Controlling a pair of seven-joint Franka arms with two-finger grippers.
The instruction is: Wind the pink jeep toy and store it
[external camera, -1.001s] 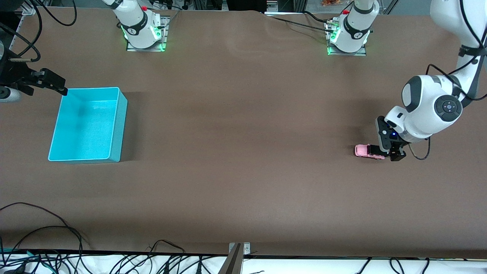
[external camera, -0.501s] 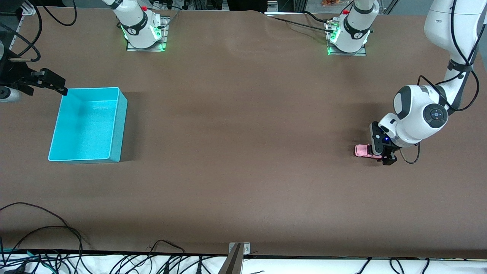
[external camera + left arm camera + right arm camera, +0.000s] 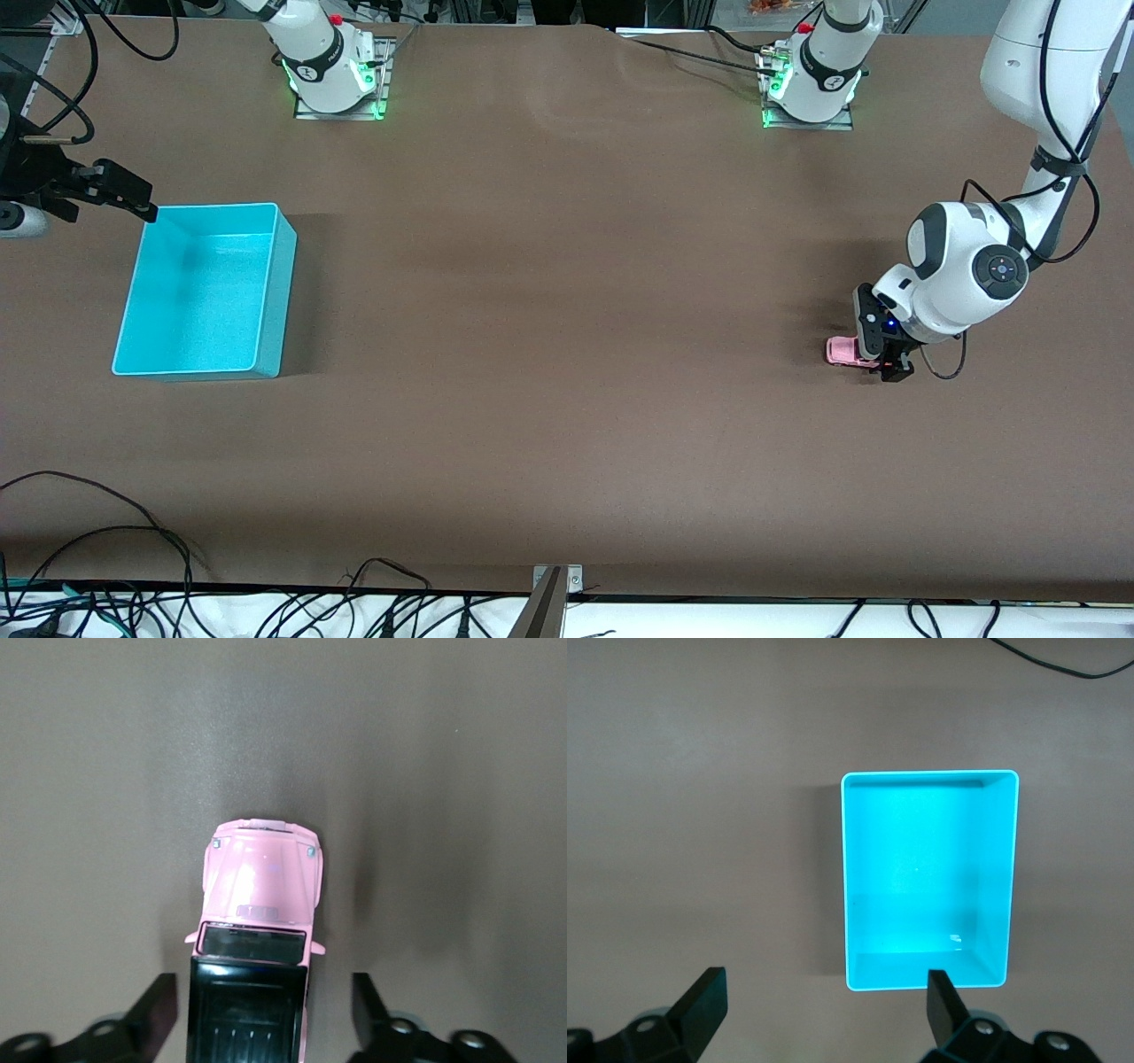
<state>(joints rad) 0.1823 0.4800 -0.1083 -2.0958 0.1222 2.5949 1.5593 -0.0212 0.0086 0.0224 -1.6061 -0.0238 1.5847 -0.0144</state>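
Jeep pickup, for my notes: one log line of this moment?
left claw: open astride jeep on table | right claw: open over bin, waiting

front: high, faces robots | left wrist: close over pink jeep toy | right wrist: above bin

Left end effector sits low at the table, fingers apart; right end effector waits, spread wide.
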